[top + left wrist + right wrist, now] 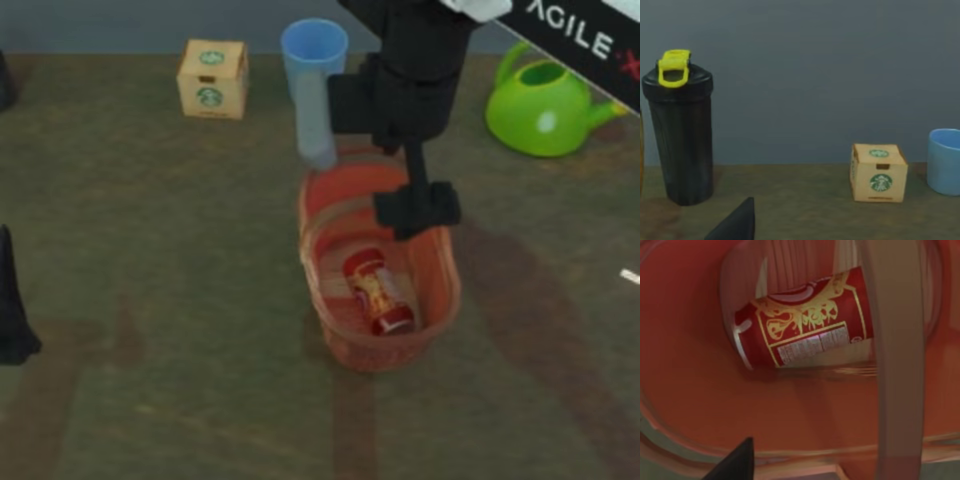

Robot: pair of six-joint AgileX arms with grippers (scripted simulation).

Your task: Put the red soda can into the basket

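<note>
The red soda can (378,290) lies on its side on the slatted bottom of the orange-red basket (440,300), free of any grip. My right gripper (417,210) hangs above the basket's far end, by the hoop handle, open and holding nothing. In the right wrist view the can (805,325) rests below, the basket wall (690,365) surrounds it, the handle (895,340) crosses in front, and one dark fingertip (742,457) shows. My left gripper (12,320) is parked at the table's left edge, open.
A blue cup (314,60) stands just behind the basket's far end. A tan carton (213,78) sits at the back left and a green watering can (545,105) at the back right. A black shaker bottle (680,135) with a yellow lid stands at the far left.
</note>
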